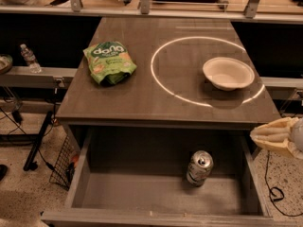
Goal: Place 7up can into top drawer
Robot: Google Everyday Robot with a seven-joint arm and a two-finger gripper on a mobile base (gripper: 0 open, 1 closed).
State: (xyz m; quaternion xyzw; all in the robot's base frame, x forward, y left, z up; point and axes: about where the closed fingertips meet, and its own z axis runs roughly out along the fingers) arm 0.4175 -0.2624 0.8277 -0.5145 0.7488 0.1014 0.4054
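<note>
Behind the left half of the drawer (78, 181), a bag (110, 63) lies on the bench (142, 96). The can (200, 167) stands upright on the drawer floor, right of centre, clear of the walls. I judge the placing done. The can looks light, thin-walled and slick, so any regrasp should pinch its mid-body gently. A bowl (228, 73) sits behind the drawer's right half. My gripper (258, 135) hangs just outside the drawer's right wall, jaws closed together, empty.

Your gripper (259, 136) is at the far right edge of the scene, near side. You see a pale cream-yellow covering, soft-looking and ribbed, tapering to the left. Behind it is a rounded grey-white wrist section, cut off by the frame edge.
</note>
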